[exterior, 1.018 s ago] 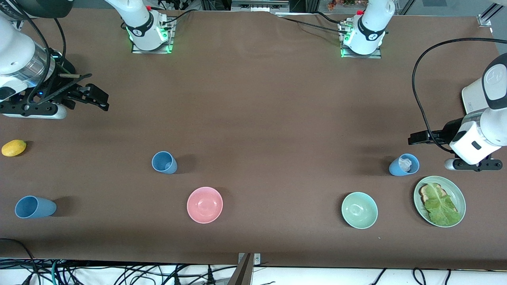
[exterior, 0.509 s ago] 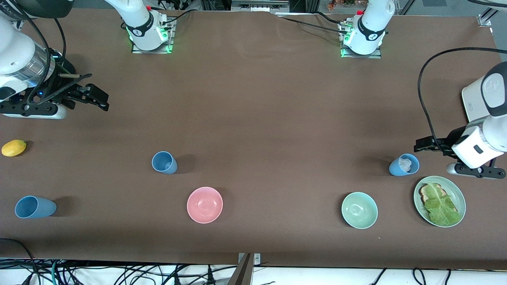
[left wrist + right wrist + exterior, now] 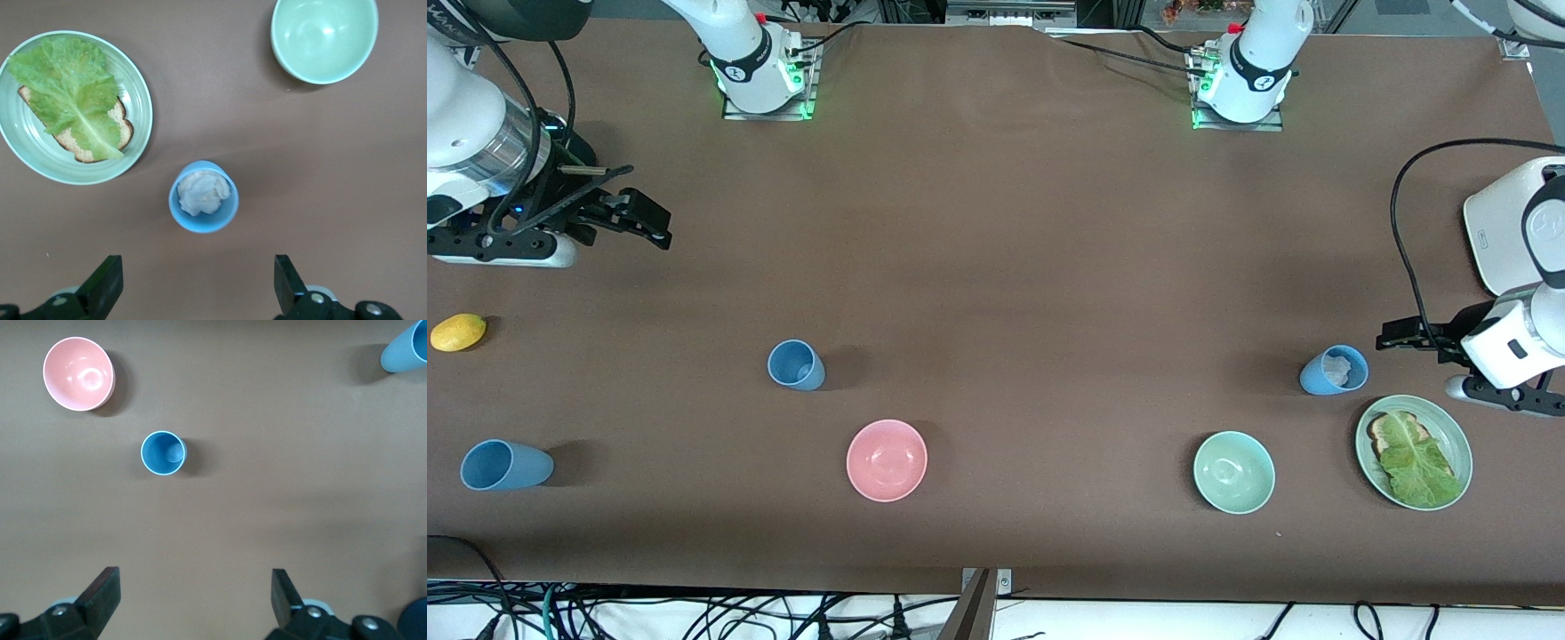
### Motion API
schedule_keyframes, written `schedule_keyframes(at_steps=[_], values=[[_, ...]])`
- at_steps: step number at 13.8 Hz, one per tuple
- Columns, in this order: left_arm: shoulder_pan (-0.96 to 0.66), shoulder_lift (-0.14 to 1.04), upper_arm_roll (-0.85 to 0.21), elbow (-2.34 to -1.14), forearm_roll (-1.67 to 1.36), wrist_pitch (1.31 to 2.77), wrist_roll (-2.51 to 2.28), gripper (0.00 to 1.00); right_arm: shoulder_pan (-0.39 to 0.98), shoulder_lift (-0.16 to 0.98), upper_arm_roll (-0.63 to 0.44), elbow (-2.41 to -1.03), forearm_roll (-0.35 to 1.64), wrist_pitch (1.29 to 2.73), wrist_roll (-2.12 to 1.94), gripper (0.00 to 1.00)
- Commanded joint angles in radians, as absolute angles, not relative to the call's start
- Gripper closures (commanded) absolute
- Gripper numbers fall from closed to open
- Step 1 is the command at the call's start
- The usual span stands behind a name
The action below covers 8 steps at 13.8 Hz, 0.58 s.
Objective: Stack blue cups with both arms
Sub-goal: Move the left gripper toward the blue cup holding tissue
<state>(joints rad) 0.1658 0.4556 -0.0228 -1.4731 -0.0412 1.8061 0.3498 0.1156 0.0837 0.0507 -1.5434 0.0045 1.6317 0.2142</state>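
We're at the approach, nothing stacked yet. Our left gripper (image 3: 193, 290) hangs spread wide and empty above the table, with the stuffed cup (image 3: 1334, 371) just ahead of its fingertips, a pale wad inside it, and the plate (image 3: 27, 157) and green bowl (image 3: 324, 40) farther out. Our right gripper (image 3: 190, 603) waits, also spread and empty, with the empty cup (image 3: 163, 453) ahead of it, the pink bowl (image 3: 78, 374) past that, and the third cup (image 3: 505, 465) off toward its arm's end. Next, we judge, the left must centre over its cup and descend.
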Motion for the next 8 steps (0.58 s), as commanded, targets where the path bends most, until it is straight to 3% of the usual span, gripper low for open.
schedule_keyframes(at_steps=[1, 8], values=[[0.196, 0.498, -0.025, -1.476, -0.035, 1.853, 0.422, 0.00, 0.110, 0.081, 0.052, -1.537, 0.005, 1.620, 0.199, 0.00], [0.222, 0.600, -0.025, -1.474, -0.041, 1.973, 0.477, 0.00, 0.104, 0.083, 0.051, -1.537, 0.014, 1.620, 0.212, 0.00]])
